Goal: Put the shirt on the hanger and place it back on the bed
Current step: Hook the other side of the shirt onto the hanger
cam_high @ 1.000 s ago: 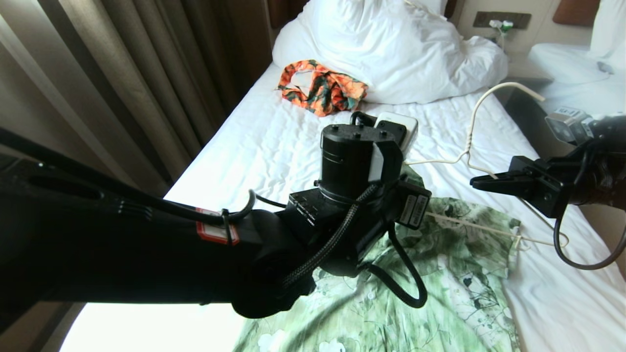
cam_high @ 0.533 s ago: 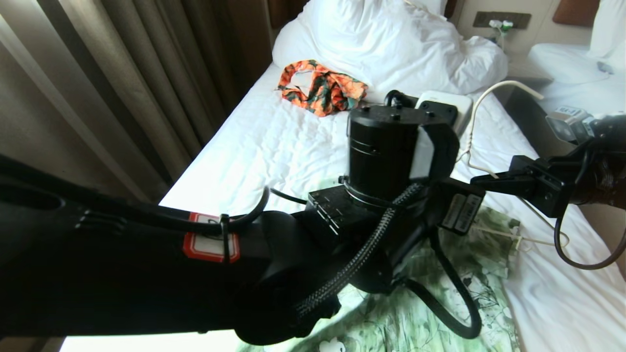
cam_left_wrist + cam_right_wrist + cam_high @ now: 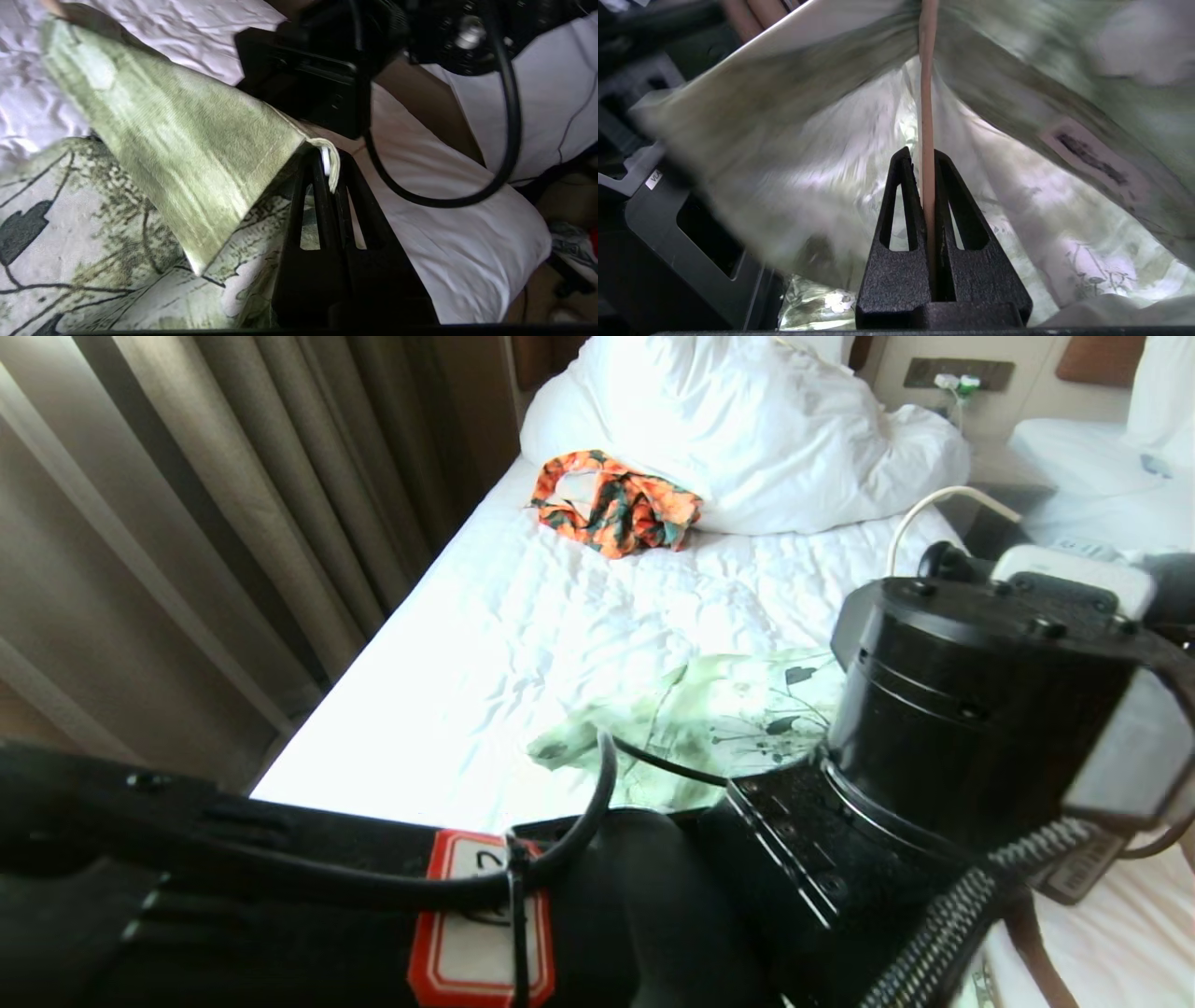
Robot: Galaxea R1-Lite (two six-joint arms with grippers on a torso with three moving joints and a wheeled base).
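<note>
Since a second ago the left tool point(image 3: 327, 163), clamped on the shirt point(image 3: 187, 154) edge, swung right, probably drawing it over the hanger point(image 3: 928, 116) pinched in the right tool point(image 3: 927, 158).

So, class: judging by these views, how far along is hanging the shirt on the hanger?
Done: both grips are made. The right gripper is shut on the hanger, whose wire runs up under the shirt. In hand: the left gripper is shut on the shirt's edge, drawing the cloth taut over the hanger. Left: seating the shirt on both shoulders, not yet shown, then laying it on the bed.
</note>
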